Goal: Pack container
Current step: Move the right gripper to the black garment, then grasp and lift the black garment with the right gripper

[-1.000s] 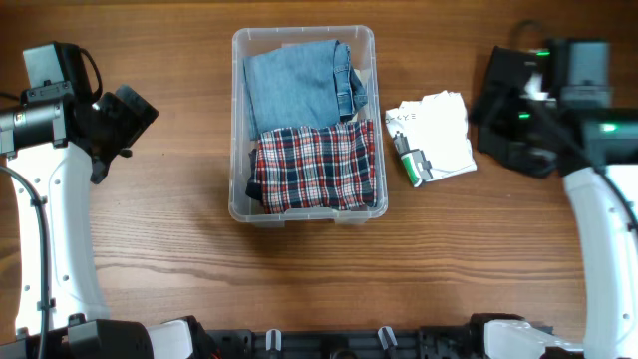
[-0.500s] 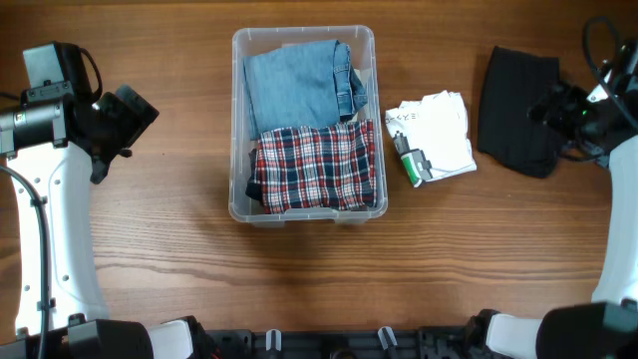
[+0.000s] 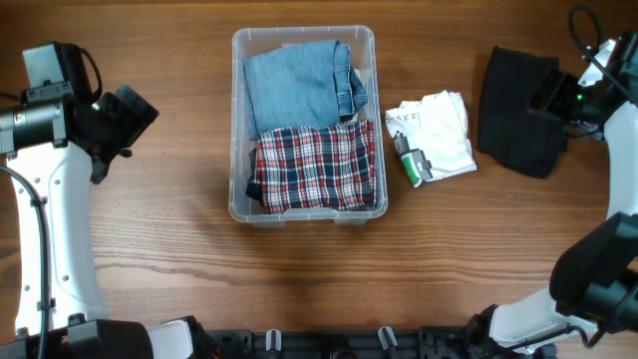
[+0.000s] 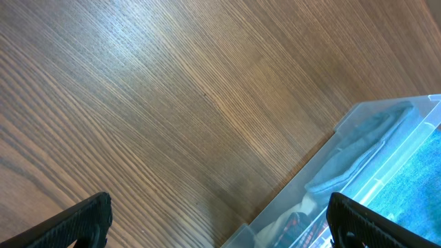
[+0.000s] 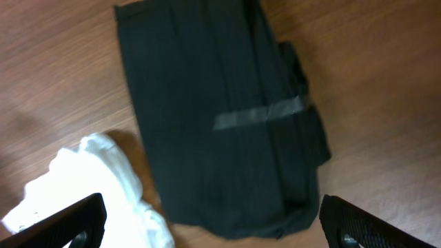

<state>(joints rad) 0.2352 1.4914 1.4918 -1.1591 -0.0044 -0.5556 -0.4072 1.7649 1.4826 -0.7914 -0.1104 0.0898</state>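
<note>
The clear plastic container (image 3: 237,120) stands at the table's middle top. It holds folded blue jeans (image 3: 299,82) and a red plaid shirt (image 3: 315,166). Its corner shows in the left wrist view (image 4: 365,120). A white folded garment (image 3: 439,135) lies right of it, and a black folded garment (image 3: 516,108) further right. My left gripper (image 3: 128,118) is open and empty, left of the container. My right gripper (image 3: 554,100) is open and empty over the black garment's right edge. In the right wrist view the black garment (image 5: 220,110) and the white one (image 5: 83,186) lie under the open fingers (image 5: 213,224).
Bare wooden table surrounds the container on all sides but the right. A small grey and green tag (image 3: 411,160) lies on the white garment's left edge. The arm bases stand along the front edge.
My right arm has swung away to the right, uncovering the black garment, and is still moving at its right edge. The left arm has not moved.
</note>
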